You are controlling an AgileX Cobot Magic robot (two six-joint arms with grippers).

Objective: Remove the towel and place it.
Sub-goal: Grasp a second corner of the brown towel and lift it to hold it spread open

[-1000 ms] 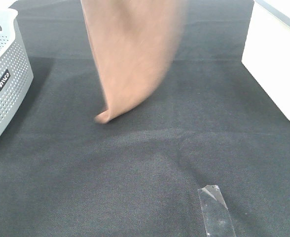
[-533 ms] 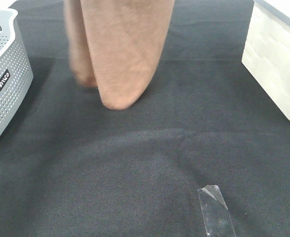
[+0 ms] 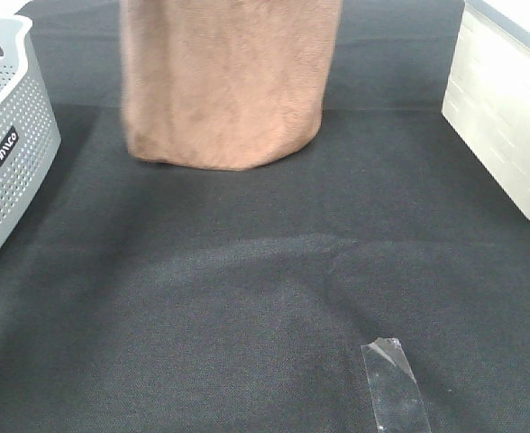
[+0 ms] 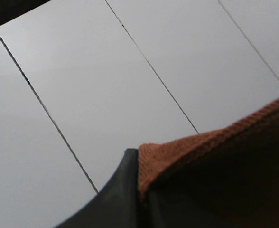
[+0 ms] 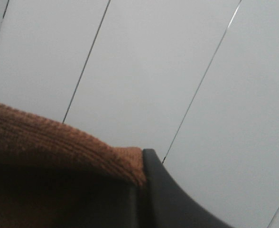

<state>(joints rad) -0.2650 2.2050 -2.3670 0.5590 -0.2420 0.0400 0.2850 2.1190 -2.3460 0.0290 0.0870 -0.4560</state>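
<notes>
The brown plush towel (image 3: 227,86) hangs flat and spread wide at the back centre of the exterior high view, its lower edge just above or touching the black cloth. Its top runs out of the frame, so both grippers are hidden there. In the left wrist view a dark finger (image 4: 113,197) of my left gripper is pressed against an orange towel edge (image 4: 196,147). My right gripper's dark finger (image 5: 165,194) clamps another towel edge (image 5: 59,142) in the right wrist view. Both wrist cameras look up at a pale panelled ceiling.
A grey perforated basket (image 3: 8,135) stands at the left edge. A white box (image 3: 508,117) occupies the right back corner. A strip of clear tape (image 3: 393,383) lies on the black table cloth (image 3: 247,307) near the front.
The towel hung narrow and swinging a second ago, with a folded tip pointing down. Now it is spread wide and flat, and its lower edge sits higher and straighter.
</notes>
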